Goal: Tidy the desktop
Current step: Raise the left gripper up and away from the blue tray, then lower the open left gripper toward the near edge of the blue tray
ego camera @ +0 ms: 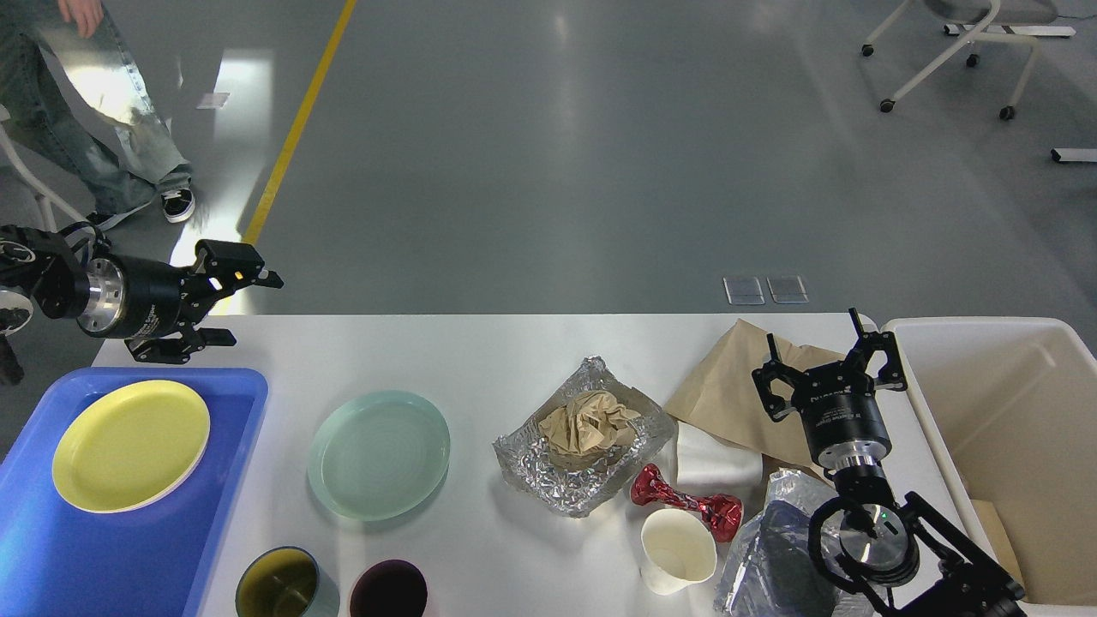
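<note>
Desktop [480,351] spans the frame's middle and lower part. Sorting layout, judged: blue tray [128,566] lower left for dishes, bin [986,386] at right for rubbish. Count: two plates, two cups, one paper cup. Left gripper [248,304] released, empty, above the tray's far edge. Right gripper [827,351] released, over brown paper [728,394].

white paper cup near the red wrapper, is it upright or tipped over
Upright. The paper cup stands on its base on the desktop, its open mouth facing up, beside the red wrapper.
</note>
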Available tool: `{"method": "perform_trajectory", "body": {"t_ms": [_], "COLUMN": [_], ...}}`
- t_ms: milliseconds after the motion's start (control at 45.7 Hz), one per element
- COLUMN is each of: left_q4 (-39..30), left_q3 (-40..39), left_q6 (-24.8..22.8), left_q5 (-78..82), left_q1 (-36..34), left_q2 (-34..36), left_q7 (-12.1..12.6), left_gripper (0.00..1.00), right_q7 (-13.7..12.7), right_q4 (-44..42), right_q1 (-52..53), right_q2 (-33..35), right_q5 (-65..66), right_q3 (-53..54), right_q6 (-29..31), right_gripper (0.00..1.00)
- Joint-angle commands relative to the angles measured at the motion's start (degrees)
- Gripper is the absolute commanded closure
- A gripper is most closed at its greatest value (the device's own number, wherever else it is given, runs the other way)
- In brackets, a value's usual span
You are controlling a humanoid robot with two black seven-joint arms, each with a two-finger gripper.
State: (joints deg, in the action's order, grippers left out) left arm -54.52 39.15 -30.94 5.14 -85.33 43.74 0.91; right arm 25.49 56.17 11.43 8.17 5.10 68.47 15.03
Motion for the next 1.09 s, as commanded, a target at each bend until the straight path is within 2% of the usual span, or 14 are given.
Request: {"method": "perform_trajectory", "body": {"t_ms": [0,131,241,481,591,634,765,875,1072], "left_q4": [-2.0,-8.3,-15.0,-25.4,-31.4,-34.8,-40.3,-43.4,-43.2], "left_q3": [14.6,25.2,29.8,33.6,37.6,39.2,40.3,41.0,46.8], "left_q6": [-0.2,-0.3,-2.5,-14.0,-13.9,-13.9,-14.0,-13.9,-13.0], "left_q5": [-0.2,-0.7,-0.8,-3.4,-10.3,-14.2,-19.7,-24.6,-31.5], "left_q1": [-10.8,-22.1,-31.4,-47.6,-55.4,-60.7,-68.4,-72.3,-71.7], "left_q2": [-5.5,-12.3,-16.4,-25.3,-27.6,-29.4,-31.8,-34.5,-39.2], "left_q7": [-0.4,-0.1,-0.1,-0.1,-0.1,0.0,0.0,0.1,1.1], "left_gripper": [0.03,0.03,0.03,0.03,0.03,0.03,0.03,0.03,0.03], "right_q7": [0.0,0.0,0.0,0.0,0.0,0.0,0.0,0.0,0.0], "right_q4": [0.0,0.0,0.0,0.0,0.0,0.0,0.0,0.0,0.0], "right_q1": [0.0,0.0,0.0,0.0,0.0,0.0,0.0,0.0,0.0], "right_q2": [0.0,0.0,0.0,0.0,0.0,0.0,0.0,0.0,0.0], "right_q5": [0.0,0.0,0.0,0.0,0.0,0.0,0.0,0.0,0.0], "right_q3": [0.0,0.0,0.0,0.0,0.0,0.0,0.0,0.0,0.0], "right_q6": [0.0,0.0,0.0,0.0,0.0,0.0,0.0,0.0,0.0], "right_gripper": [0.00,0.00,0.00,0.00,0.00,0.00,0.00,0.00,0.00]}}
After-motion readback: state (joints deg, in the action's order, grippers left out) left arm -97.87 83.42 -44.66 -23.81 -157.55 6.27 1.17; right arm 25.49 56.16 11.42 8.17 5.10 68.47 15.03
